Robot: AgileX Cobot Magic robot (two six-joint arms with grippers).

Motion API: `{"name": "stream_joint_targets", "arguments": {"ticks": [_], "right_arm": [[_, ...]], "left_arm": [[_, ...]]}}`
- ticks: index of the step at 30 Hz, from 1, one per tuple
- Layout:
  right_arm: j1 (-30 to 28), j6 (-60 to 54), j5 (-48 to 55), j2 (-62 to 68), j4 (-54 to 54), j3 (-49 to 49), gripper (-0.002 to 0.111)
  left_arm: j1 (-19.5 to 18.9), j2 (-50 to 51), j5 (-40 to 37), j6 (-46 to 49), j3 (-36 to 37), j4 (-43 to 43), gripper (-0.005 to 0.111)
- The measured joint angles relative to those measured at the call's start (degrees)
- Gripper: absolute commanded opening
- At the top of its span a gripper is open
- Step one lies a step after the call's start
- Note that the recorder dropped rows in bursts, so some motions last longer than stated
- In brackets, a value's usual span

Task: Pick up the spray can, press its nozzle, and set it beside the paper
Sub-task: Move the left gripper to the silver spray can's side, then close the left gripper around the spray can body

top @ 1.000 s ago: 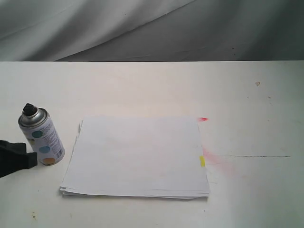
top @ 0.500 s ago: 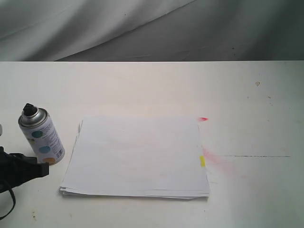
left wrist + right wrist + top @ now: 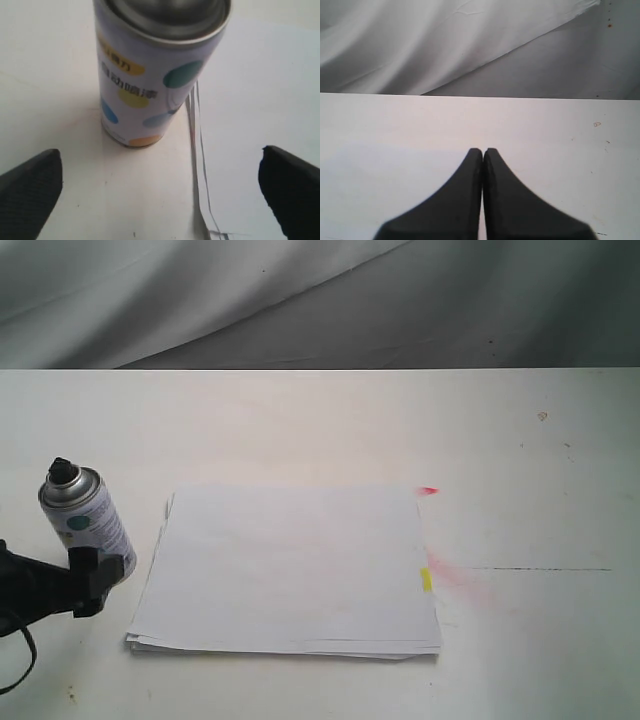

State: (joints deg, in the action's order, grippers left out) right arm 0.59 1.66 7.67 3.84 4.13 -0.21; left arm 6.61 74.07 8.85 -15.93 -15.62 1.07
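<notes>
The spray can (image 3: pixel 88 525) stands upright on the white table, just left of the paper (image 3: pixel 290 570). Its black nozzle (image 3: pixel 63 471) tops the silver dome. The dotted label shows in the left wrist view, where the can (image 3: pixel 150 75) rises beside the paper's edge (image 3: pixel 250 125). My left gripper (image 3: pixel 90 578) is low at the can's base, on its near side. In its own view this gripper (image 3: pixel 162 200) is open wide with only bare table and the paper's edge between the fingers, the can a short way beyond them. My right gripper (image 3: pixel 483 151) is shut on nothing above the table.
The paper carries a small yellow mark (image 3: pixel 426 580) at its right edge. A red spot (image 3: pixel 428 491) and a pink smear (image 3: pixel 465 585) stain the table right of the stack. Grey cloth (image 3: pixel 300 300) hangs behind the table's far edge.
My left gripper has slid right toward the can's base and its jaws have gone from shut to wide open. The can and paper have not moved.
</notes>
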Motion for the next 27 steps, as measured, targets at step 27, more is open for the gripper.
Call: {"name": "stream_joint_targets", "arguments": {"ticks": [27], "right_arm": [[0.0, 0.0, 0.0, 0.0, 0.0, 0.0, 0.0]], "left_arm": [[0.0, 3.87, 21.96, 6.54, 5.75, 3.63, 0.101]]}}
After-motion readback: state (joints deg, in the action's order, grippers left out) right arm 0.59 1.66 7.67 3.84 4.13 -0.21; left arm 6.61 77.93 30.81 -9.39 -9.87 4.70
